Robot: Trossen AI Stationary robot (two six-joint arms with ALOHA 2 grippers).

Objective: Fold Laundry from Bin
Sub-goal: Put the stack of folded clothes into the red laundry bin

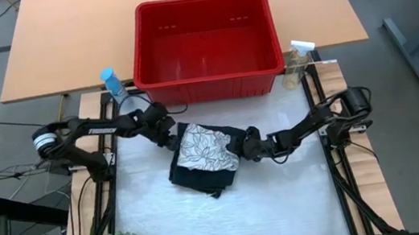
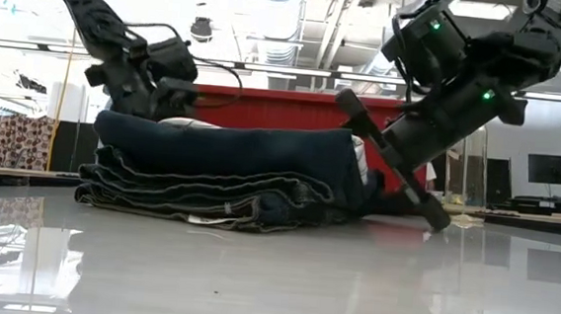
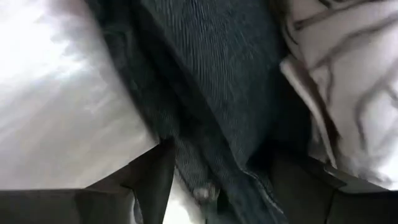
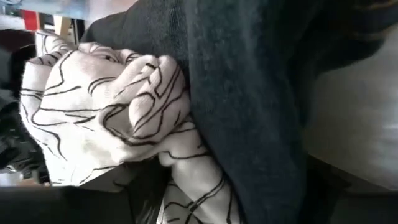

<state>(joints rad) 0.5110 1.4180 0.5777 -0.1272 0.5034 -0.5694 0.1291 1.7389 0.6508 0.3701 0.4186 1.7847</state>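
Leaf-print cloth (image 1: 204,148) atop folded trousers (image 1: 201,177)

A robotics laboratory in an open, industrial-looking hall was the setting. Two dark jointed robot arms (image 1: 106,129) were mounted at the side edges of a white-topped work table (image 1: 231,220) on a black metal frame, with loose cables (image 1: 14,172) trailing over the grey floor. A long pale wooden bench (image 1: 61,39) stood against the table's far edge. Exposed ceiling ducts and strip lights (image 2: 301,10) ran overhead, and a dark computer monitor (image 2: 549,168) stood in the background.
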